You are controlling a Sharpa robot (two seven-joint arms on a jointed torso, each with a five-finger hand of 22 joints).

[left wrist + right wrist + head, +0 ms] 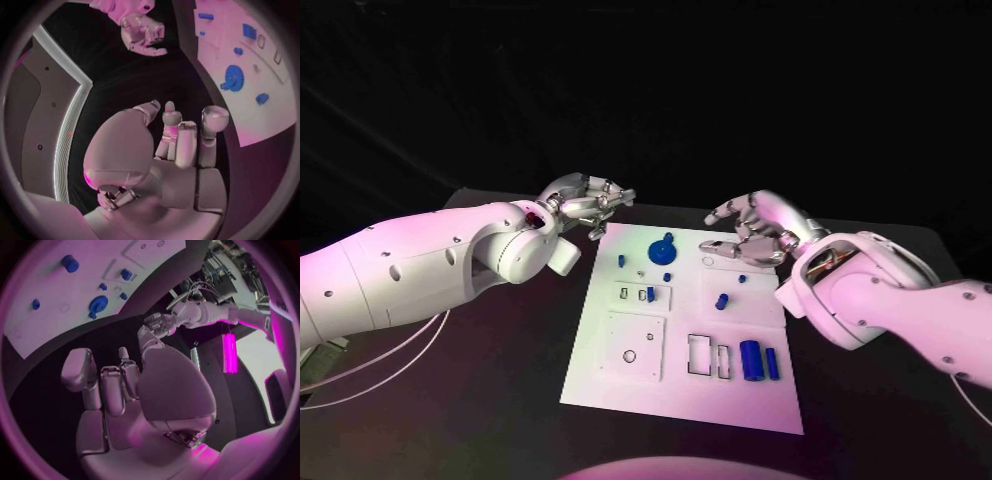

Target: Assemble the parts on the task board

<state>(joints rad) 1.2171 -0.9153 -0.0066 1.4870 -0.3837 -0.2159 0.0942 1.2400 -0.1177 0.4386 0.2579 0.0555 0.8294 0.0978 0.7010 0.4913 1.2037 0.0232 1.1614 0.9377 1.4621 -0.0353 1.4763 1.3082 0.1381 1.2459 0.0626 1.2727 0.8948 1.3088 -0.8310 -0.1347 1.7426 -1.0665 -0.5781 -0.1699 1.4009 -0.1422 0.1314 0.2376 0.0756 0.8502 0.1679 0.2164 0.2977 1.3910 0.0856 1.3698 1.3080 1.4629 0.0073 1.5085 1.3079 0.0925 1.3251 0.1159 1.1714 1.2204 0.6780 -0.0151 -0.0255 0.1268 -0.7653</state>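
Observation:
The white task board lies flat in the middle of the table. A blue gear sits near its far edge, with small blue pieces scattered below it. Two blue cylinders lie side by side near the board's right edge. My left hand hovers off the board's far left corner, loosely curled and holding nothing. My right hand hangs over the far right corner, fingers apart and empty. The gear and board appear beyond my left hand's fingers. The right wrist view shows the gear and board.
The board carries raised white blocks with rectangular slots and a plate with a round hole. Black table surrounds the board on all sides. White cables trail under my left arm.

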